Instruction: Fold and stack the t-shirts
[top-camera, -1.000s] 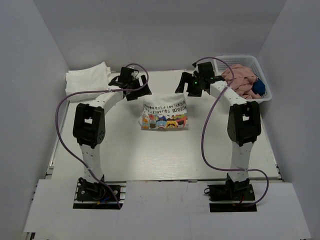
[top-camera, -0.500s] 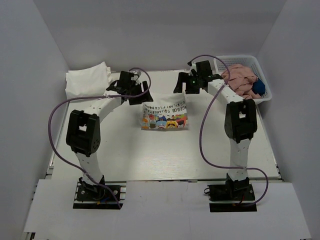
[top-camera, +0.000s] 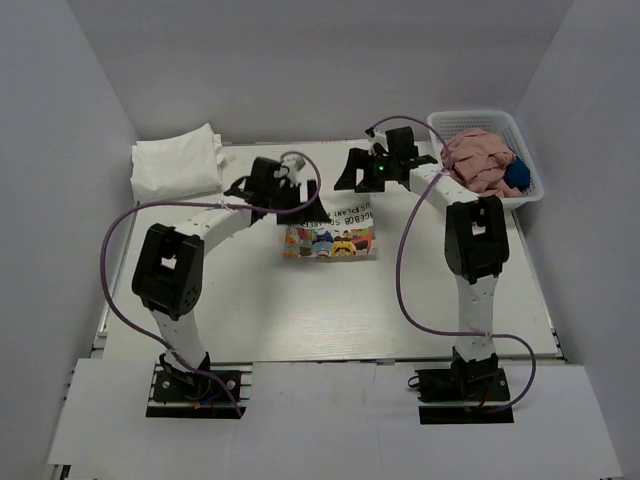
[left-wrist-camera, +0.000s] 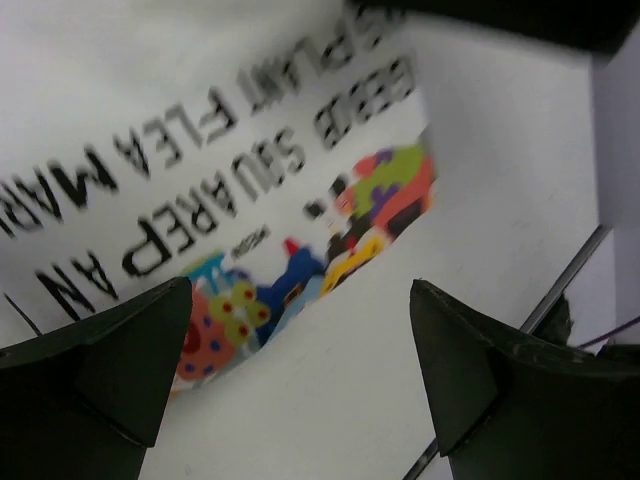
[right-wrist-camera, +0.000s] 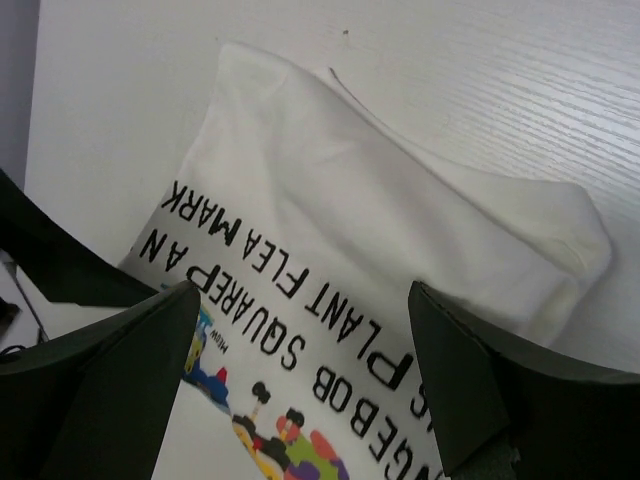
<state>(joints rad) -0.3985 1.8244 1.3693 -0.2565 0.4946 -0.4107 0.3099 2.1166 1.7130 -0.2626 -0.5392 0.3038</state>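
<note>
A folded white t-shirt (top-camera: 330, 230) with colourful prints and dark lettering lies mid-table. My left gripper (top-camera: 303, 204) hovers over its left part, open and empty. In the left wrist view the tee (left-wrist-camera: 200, 160) fills the upper left, with bare table between the open fingertips (left-wrist-camera: 130, 340). My right gripper (top-camera: 352, 176) hovers just beyond the tee's far edge, open and empty. The right wrist view shows the tee (right-wrist-camera: 380, 250) under its spread fingers (right-wrist-camera: 120, 350). A thick folded white bundle (top-camera: 178, 164) lies at the back left corner.
A white basket (top-camera: 528, 186) at the back right holds crumpled pink cloth (top-camera: 478, 160) and something blue (top-camera: 515, 173). Grey walls close in the table on three sides. Purple cables loop beside both arms.
My left gripper moved right, from the printed tee's far left corner to over the tee. My right gripper shifted slightly left. The tee has not moved.
</note>
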